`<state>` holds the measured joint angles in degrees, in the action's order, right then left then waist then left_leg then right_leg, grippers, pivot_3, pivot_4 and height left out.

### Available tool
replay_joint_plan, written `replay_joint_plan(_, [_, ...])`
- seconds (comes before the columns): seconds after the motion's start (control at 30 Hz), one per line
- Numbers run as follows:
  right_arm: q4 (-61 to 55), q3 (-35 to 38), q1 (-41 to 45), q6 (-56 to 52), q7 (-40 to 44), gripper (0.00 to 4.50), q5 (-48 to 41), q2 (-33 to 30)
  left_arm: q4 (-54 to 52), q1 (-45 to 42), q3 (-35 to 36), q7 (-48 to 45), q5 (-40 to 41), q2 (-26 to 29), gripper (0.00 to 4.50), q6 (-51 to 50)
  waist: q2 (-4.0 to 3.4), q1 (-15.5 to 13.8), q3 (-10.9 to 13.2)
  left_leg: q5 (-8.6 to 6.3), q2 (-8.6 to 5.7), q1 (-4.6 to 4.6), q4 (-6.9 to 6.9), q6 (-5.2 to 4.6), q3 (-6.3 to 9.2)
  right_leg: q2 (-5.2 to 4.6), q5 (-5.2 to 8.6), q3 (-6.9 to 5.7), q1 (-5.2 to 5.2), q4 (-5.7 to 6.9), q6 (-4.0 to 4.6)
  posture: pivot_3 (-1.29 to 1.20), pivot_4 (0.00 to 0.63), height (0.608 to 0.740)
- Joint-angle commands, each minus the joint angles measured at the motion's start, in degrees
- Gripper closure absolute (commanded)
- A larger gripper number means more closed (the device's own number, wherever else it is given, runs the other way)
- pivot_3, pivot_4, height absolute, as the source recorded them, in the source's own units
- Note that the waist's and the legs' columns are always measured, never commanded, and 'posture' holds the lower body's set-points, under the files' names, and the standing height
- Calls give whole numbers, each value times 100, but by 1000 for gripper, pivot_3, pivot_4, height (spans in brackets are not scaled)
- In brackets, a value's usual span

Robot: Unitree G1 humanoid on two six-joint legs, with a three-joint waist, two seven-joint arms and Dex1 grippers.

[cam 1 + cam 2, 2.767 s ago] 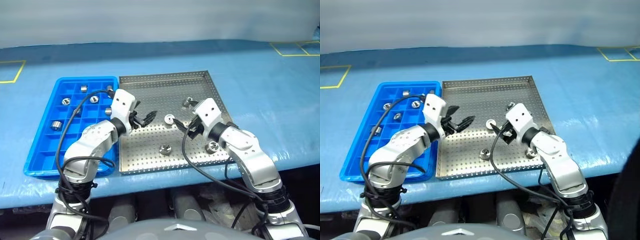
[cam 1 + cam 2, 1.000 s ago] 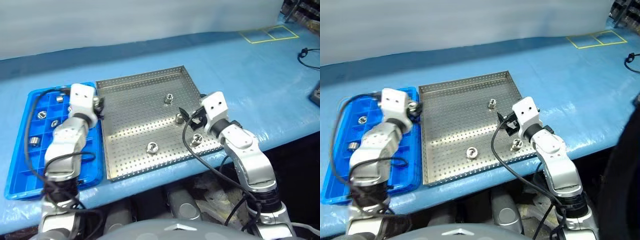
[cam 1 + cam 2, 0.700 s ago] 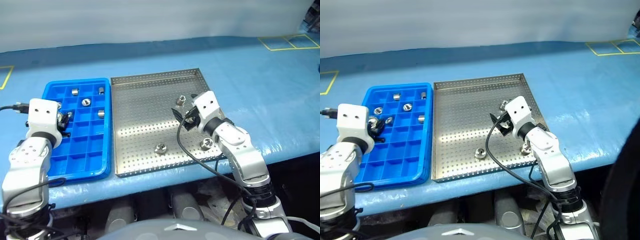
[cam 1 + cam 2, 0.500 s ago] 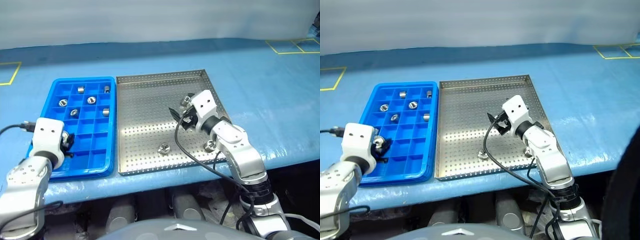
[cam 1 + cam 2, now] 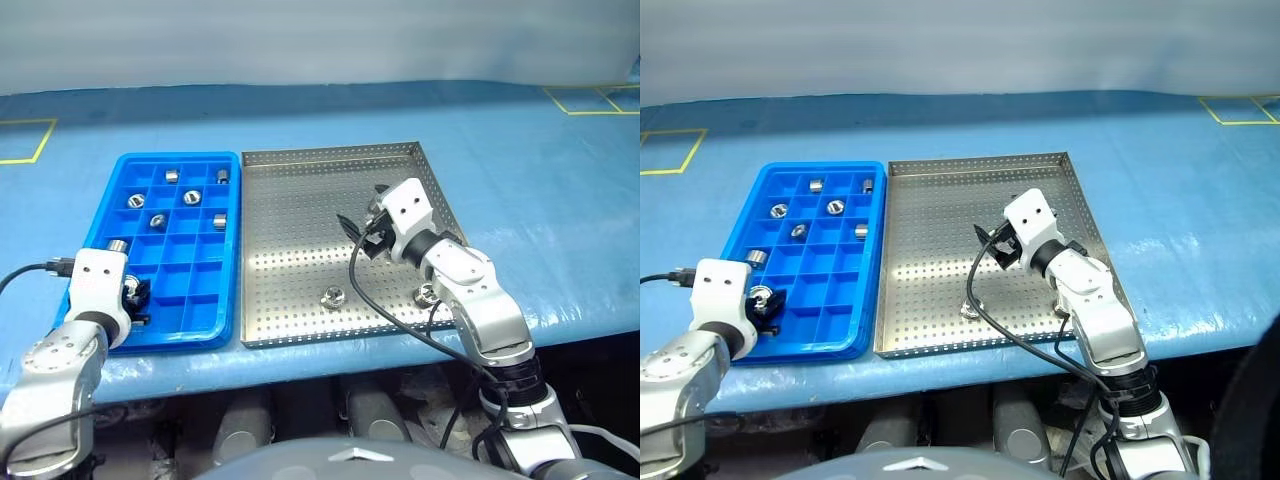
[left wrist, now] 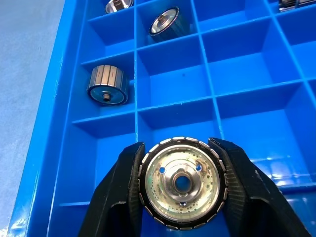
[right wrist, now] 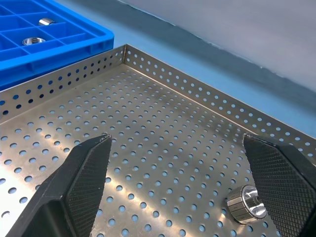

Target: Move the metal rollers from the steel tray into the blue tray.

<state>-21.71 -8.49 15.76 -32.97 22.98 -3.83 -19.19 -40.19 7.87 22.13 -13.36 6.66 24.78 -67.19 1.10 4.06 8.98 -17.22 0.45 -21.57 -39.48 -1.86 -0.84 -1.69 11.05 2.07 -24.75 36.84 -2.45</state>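
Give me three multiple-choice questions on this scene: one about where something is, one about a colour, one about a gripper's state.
1. The left gripper, holding a roller, is over: A the steel tray; B the blue tray; C the floor.
2. The compartment tray is: A red; B green; C blue.
3. The right gripper is: A open; B shut on a roller; C shut empty.
Answers: B, compartments lie beneath the held roller; C, its walls are blue; A, its fingers stand apart.
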Motion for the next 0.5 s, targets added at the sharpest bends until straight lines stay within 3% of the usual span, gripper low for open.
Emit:
replay_joint_plan(0.03, [-100,15,129,100,6,0,14,-8,125,-128,-22,41,-10,3,2775,255,0,-5,0,0,0,0,0,0,0,-1,0,0,0,0,0,-102,150,740])
replay_joint_plan(0.1, [-132,36,120,92,-1,0,12,-11,144,-115,-12,-50,88,23,2775,293,0,-5,0,-1,0,-1,0,-1,-2,-1,0,1,-1,-1,0,-102,150,740])
replay_joint_plan(0.3, [-205,61,60,71,-17,0,20,-32,198,-253,23,-11,122,4,837,323,0,-27,0,-2,0,-1,0,-2,-2,-5,0,-1,-1,-2,1,-122,150,740])
replay_joint_plan(0.5, [-259,63,-8,59,-15,0,11,-44,-319,-831,-31,-594,1125,-562,837,817,5,-34,-3,-2,-4,-1,-4,-3,-2,-11,-1,-6,5,-3,0,-139,150,740])
